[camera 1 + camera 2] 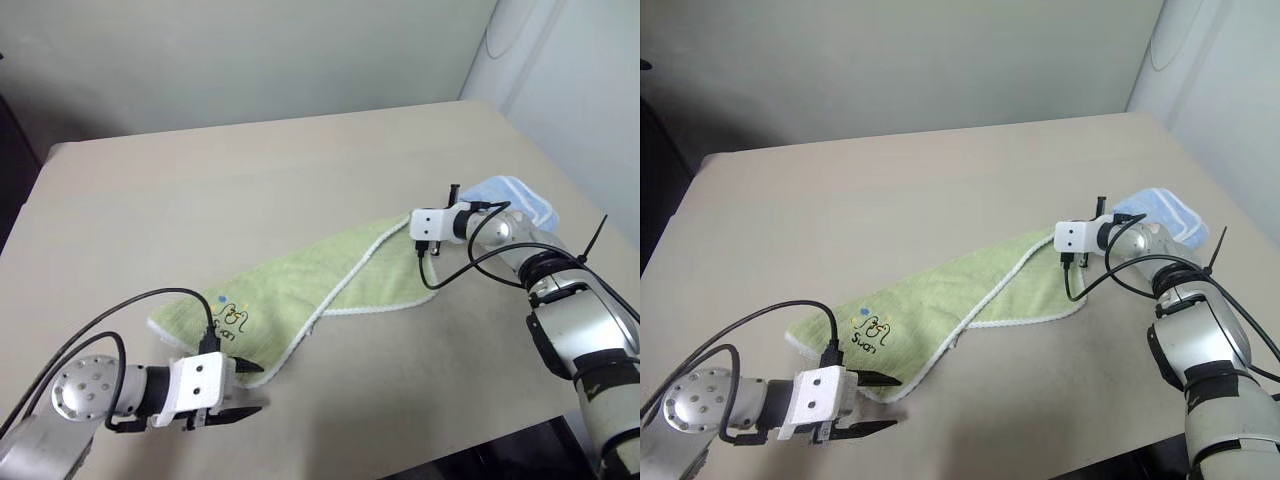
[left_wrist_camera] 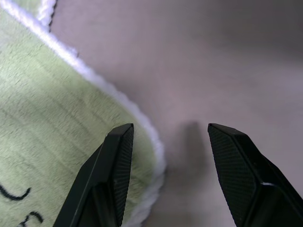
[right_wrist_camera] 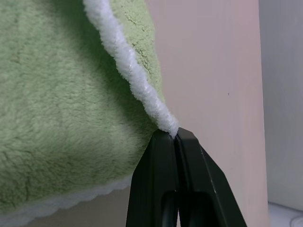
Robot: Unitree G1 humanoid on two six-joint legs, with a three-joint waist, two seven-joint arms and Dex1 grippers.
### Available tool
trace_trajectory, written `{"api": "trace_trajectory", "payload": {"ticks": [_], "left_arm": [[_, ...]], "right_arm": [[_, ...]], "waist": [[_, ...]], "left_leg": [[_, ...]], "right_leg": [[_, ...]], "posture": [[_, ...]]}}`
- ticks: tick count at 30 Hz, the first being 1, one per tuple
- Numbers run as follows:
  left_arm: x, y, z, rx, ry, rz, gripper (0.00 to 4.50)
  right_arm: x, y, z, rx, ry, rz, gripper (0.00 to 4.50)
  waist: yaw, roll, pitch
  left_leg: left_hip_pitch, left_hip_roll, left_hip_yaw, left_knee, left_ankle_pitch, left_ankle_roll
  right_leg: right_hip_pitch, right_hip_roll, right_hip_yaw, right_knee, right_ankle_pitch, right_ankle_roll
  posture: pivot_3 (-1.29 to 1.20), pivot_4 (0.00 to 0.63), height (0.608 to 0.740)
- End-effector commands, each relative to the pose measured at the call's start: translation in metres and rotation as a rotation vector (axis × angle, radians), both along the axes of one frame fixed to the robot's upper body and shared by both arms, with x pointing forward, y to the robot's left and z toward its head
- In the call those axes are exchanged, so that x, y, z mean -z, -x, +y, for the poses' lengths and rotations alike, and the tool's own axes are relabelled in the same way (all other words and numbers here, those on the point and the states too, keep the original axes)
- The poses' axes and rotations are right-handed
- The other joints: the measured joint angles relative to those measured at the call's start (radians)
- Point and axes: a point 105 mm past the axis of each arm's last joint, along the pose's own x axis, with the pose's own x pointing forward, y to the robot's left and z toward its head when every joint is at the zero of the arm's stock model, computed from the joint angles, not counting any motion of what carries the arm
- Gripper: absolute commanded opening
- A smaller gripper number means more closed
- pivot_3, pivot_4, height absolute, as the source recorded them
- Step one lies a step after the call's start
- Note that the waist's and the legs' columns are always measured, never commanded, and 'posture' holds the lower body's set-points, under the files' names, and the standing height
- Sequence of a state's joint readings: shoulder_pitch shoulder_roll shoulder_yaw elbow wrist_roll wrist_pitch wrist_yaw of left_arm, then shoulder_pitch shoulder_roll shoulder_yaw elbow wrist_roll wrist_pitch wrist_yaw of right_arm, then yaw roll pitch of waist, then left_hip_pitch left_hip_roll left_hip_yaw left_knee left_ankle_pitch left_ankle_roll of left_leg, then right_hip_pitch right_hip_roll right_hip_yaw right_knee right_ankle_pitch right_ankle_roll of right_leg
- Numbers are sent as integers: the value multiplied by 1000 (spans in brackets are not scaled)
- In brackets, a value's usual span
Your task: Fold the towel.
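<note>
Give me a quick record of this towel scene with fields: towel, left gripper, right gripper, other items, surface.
towel: light green towel, lying stretched out and partly folded over itself on the table
left gripper: left gripper open, at the towel's near logo corner, holding nothing
right gripper: right gripper shut on the towel's white edging at the far corner
other items: blue towel beyond the right arm
surface: beige table

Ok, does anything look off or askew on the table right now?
The towel lies askew, a long diagonal strip folded unevenly, its white edging not lined up. The right gripper pinches its far corner; the left gripper is open at the logo end, holding nothing. A blue towel sits by the table's right edge.
</note>
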State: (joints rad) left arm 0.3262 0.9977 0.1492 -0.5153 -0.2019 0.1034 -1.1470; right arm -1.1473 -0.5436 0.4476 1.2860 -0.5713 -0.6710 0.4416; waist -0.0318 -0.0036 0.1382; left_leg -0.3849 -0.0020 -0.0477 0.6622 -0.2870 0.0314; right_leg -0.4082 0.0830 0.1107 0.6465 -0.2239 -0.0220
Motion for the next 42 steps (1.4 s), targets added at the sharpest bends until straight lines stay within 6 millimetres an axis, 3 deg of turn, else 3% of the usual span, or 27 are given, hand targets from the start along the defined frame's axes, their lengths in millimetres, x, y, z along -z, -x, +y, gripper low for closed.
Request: {"api": "trace_trajectory", "payload": {"ticks": [1, 14, 17, 23, 30, 35, 39, 42], "left_arm": [[1, -5, 3, -10, -12, -37, 2709], [17, -8, 11, -36, -30, -27, 2709], [18, -9, 12, -41, -23, -29, 2098], [19, -10, 15, -47, -20, -43, 42], [15, -14, 17, -85, 13, -67, 13], [-9, -26, 14, -189, 159, -112, 13], [-58, -49, 20, -354, 400, -203, 13], [-81, -56, 27, -424, 502, -234, 13]], "right_arm": [[-16, -1, 1, -18, -40, -44, 0], [-21, -1, 1, -24, -42, -60, 0], [-21, -1, 0, -19, -42, -63, 0], [-22, -1, 2, -22, -48, -68, 0], [-22, -2, 4, -25, -53, -70, 0], [-25, -2, 5, -24, -58, -78, 0], [-29, -3, 0, -13, -72, -75, 0], [-32, -3, -7, 9, -74, -80, 0]], "waist": [[0, 0, 0], [2, 1, -1], [4, 2, -1], [11, 3, -1], [10, 3, -1], [9, 3, -1], [8, 3, -1], [5, 3, -1]], "left_leg": [[0, 0, 0, 0, 0, 0], [0, 0, 0, 0, 0, 0], [0, 0, 0, 1, 0, 0], [1, 0, 0, 2, 0, 1], [1, 0, 0, 1, 0, 1], [1, 0, 0, 1, 0, 1], [0, 0, 0, 1, 0, 0], [0, 0, 0, 1, 1, -1]], "right_leg": [[0, 0, 0, 0, 0, 0], [1, 0, 0, 0, 0, 0], [1, 0, 0, 0, 0, 0], [2, -1, 0, 0, 0, 0], [1, -1, 0, 1, 0, 0], [1, -1, 0, 1, 0, 0], [1, 0, 0, 0, 0, 0], [1, 0, 0, 0, 0, 0]], "posture": [[0, 150, 740], [0, 150, 740], [0, 150, 740], [0, 150, 740], [0, 150, 740], [0, 150, 740], [0, 150, 740], [0, 150, 740]]}}
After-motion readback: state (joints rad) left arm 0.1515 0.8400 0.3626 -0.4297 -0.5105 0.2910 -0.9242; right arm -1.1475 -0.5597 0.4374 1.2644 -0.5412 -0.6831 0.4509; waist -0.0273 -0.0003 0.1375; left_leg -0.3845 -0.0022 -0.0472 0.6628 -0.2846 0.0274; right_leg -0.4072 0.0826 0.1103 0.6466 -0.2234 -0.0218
